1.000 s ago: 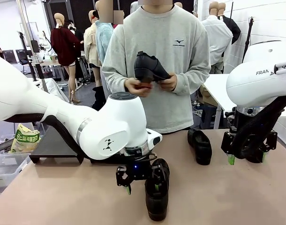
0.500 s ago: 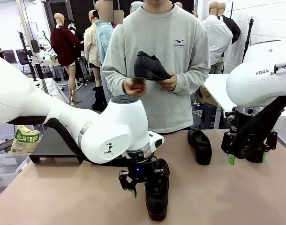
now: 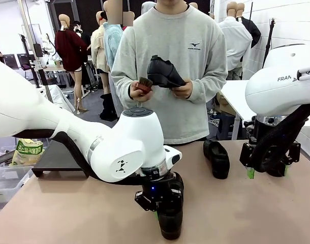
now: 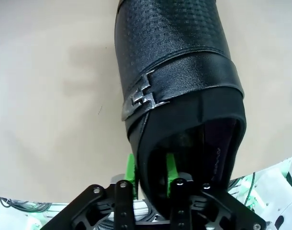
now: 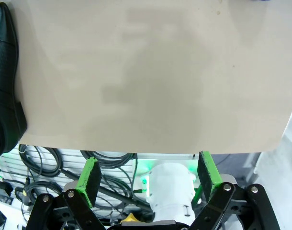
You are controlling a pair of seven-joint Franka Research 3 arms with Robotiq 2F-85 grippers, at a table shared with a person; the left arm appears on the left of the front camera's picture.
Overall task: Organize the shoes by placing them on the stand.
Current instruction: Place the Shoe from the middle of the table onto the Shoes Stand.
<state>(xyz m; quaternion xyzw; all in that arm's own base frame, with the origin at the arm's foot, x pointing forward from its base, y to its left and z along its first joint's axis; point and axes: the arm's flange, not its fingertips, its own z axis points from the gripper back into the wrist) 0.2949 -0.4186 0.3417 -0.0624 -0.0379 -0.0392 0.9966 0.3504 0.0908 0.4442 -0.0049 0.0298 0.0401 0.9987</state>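
Shoe (image 4: 174, 57) at the near side is being grasped at its collar by the left gripper (image 4: 151, 170); the right gripper (image 5: 149, 176) is seen released, empty.

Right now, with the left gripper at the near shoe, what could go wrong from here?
1. The left gripper has one pad inside and one outside the near shoe's thin collar wall. With that chunky sole, the shoe may swing or slip when lifted.
2. The grip is not yet firm, so lifting too soon could drop it.
3. The person's hands, holding another shoe, are just beyond the left arm. A high carry might come close.
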